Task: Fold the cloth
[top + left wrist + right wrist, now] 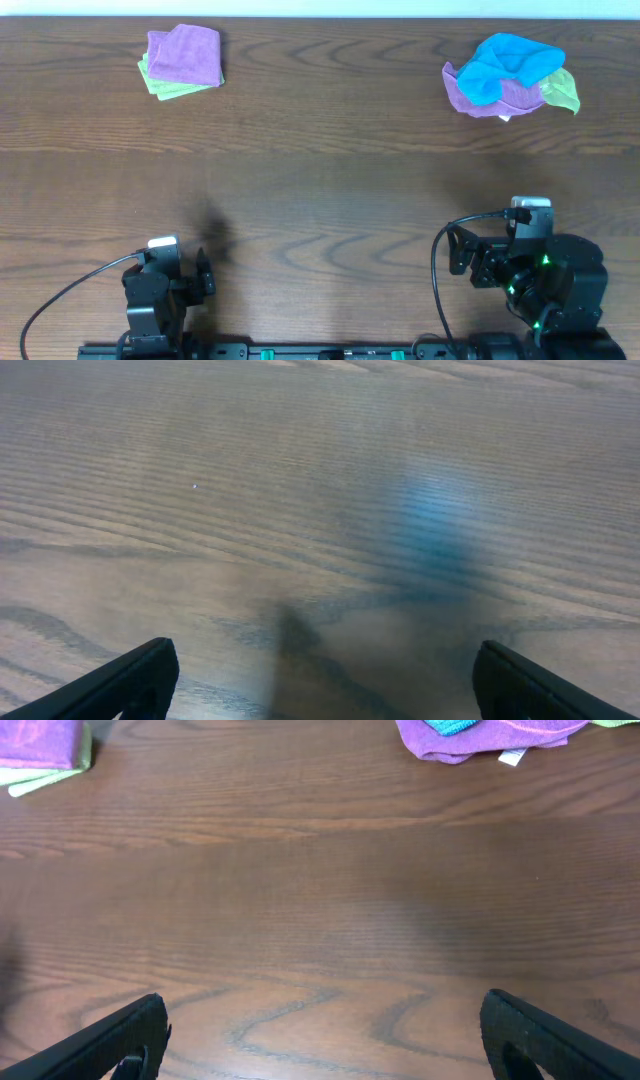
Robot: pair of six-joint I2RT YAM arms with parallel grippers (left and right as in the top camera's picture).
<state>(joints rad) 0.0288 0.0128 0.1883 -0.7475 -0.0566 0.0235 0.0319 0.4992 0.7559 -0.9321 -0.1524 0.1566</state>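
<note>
The cloth (pixel 185 54) is a pinkish-purple towel lying folded at the far left of the table, on top of a light-green cloth (pixel 165 88). In the right wrist view the cloth (pixel 40 740) shows at the top left corner. My left gripper (pixel 205 276) rests near the front edge, far from the cloth; its view shows it open (pixel 325 682) over bare wood. At the front right, my right gripper (pixel 463 256) is also open (pixel 325 1035), with nothing between its fingers.
A bunched pile of a bright-blue cloth (pixel 510 62), a purple cloth (pixel 485 100) and a green one (pixel 565 92) lies at the far right. The purple cloth (pixel 480 742) of this pile shows at the top of the right wrist view. The table (pixel 320 180) is dark wood.
</note>
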